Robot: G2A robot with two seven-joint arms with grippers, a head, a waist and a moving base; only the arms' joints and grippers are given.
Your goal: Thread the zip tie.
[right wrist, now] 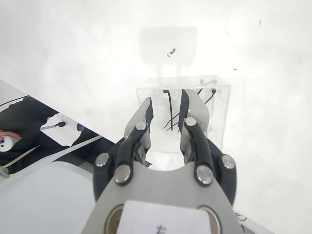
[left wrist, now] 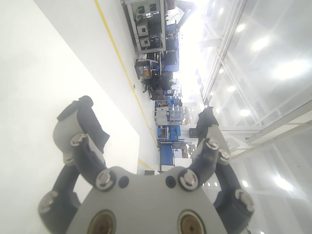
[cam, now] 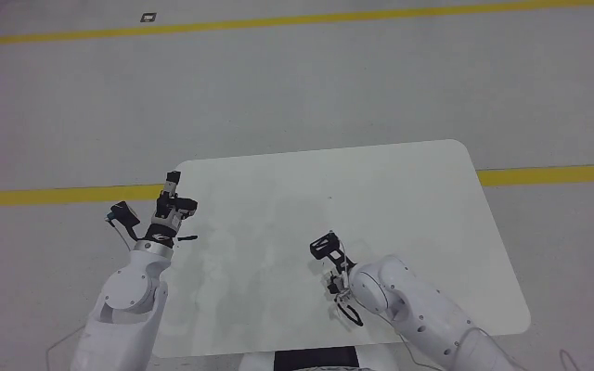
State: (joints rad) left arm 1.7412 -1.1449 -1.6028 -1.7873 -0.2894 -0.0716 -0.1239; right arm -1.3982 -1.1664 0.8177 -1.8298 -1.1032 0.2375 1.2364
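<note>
The left gripper (cam: 173, 193) hangs at the table's (cam: 399, 185) 9 o'clock edge, pointing away from the robot toward 12 o'clock. In its own wrist view, the left gripper (left wrist: 146, 108) has its fingers (left wrist: 85, 120) spread wide with nothing between them. The right gripper (cam: 325, 249) sits near the table's 6 o'clock edge. From its wrist, the right gripper (right wrist: 167, 103) is poised at the mouth of a clear box (right wrist: 219, 122) that rests on the table. Its fingers (right wrist: 147, 113) are parted a moderate way and grip nothing. A black zip tie (right wrist: 170, 109) stands inside the box in the gap between them, apart from both fingers. More zip ties (right wrist: 209, 96) lie in the box beside the other finger.
</note>
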